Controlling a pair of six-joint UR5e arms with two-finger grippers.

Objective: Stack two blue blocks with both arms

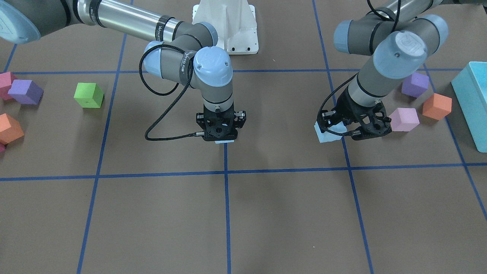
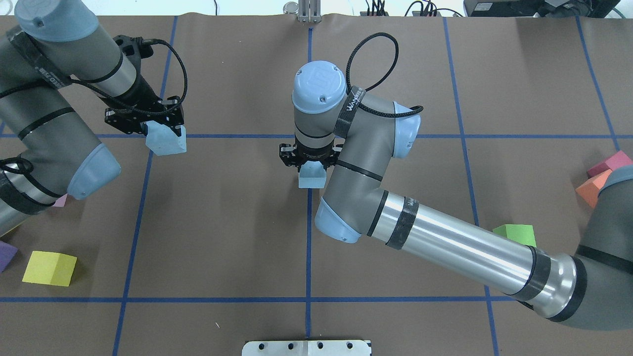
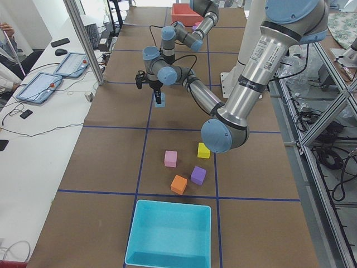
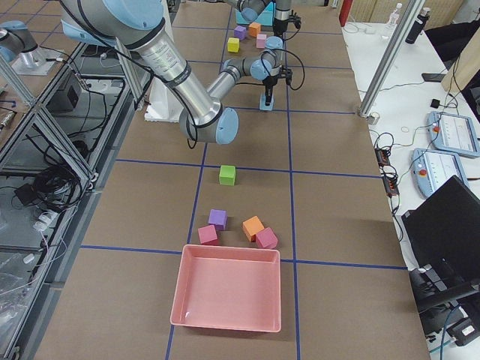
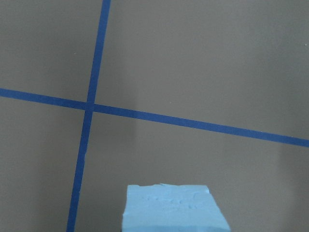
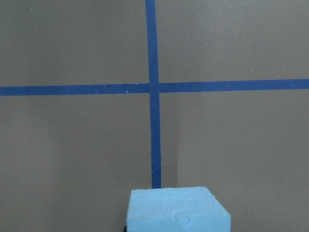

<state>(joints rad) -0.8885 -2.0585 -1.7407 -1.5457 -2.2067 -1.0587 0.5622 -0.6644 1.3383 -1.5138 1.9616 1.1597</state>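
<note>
My left gripper [image 2: 160, 129] is shut on a pale blue block [image 2: 166, 140] and holds it tilted above the table at the left. In the front view this gripper [image 1: 335, 129] and its block [image 1: 327, 134] are on the right. The left wrist view shows the block [image 5: 174, 209] with a tape crossing well above it in the picture. My right gripper [image 2: 310, 165] points straight down at mid-table, shut on the second blue block [image 2: 311, 176]. It holds this block low over the centre tape line. In the front view only a sliver of the block [image 1: 224, 141] shows under the gripper [image 1: 223, 137]. The right wrist view shows this block too [image 6: 177, 210].
A lilac cube [image 1: 403, 119], a purple cube [image 1: 415, 84], an orange cube [image 1: 436, 106] and the turquoise box [image 1: 471, 99] lie near my left arm. A green cube [image 1: 88, 95], a purple cube [image 1: 26, 91] and an orange cube [image 1: 9, 128] lie on my right side. A yellow cube [image 2: 49, 268] is near the base.
</note>
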